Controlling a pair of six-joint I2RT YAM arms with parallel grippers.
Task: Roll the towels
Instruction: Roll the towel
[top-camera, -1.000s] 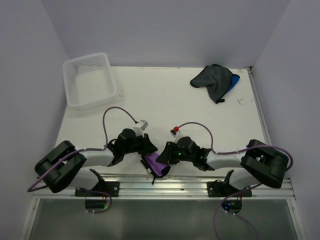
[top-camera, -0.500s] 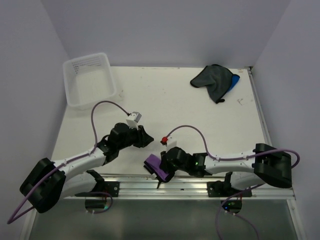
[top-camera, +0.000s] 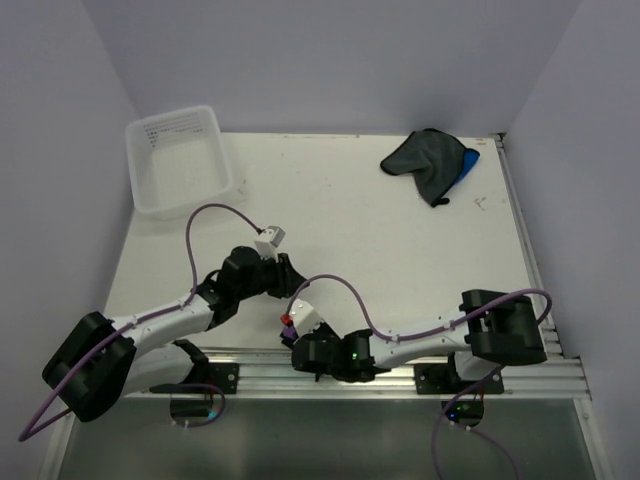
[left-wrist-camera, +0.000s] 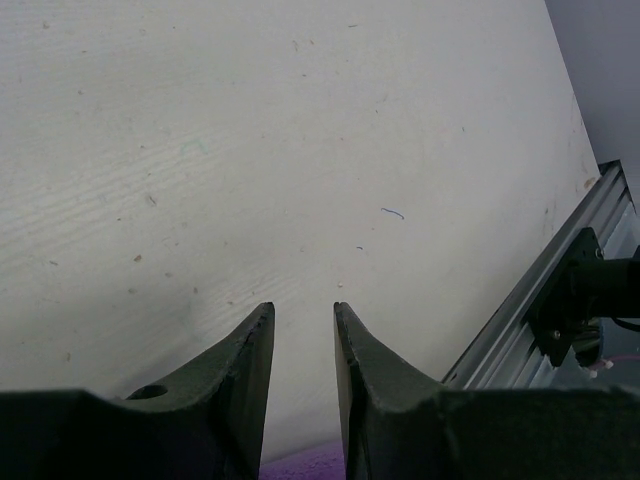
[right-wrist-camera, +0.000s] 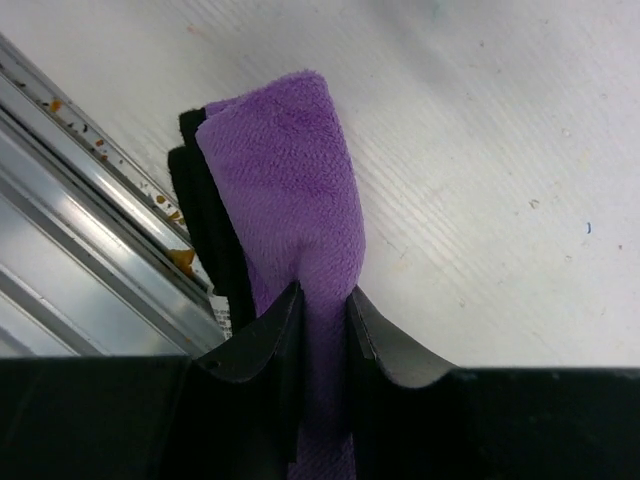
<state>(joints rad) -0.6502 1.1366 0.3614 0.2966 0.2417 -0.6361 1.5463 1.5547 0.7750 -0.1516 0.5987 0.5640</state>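
nothing legible in any view. the clear tub (top-camera: 183, 168) at the table's (top-camera: 350, 210) far left corner has rows of small slots in its wall.

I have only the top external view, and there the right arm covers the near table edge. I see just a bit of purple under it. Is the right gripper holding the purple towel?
Observer: Yes. In the right wrist view the right gripper has its fingers shut on the purple towel.
Operator: What shape has the towel?
Observer: It is a narrow folded band, lying on the table beside the aluminium rail.
Operator: And the left gripper, does it hold anything?
Observer: No. In the left wrist view the left gripper is slightly open, with bare table and a bit of the purple towel showing between its fingers.
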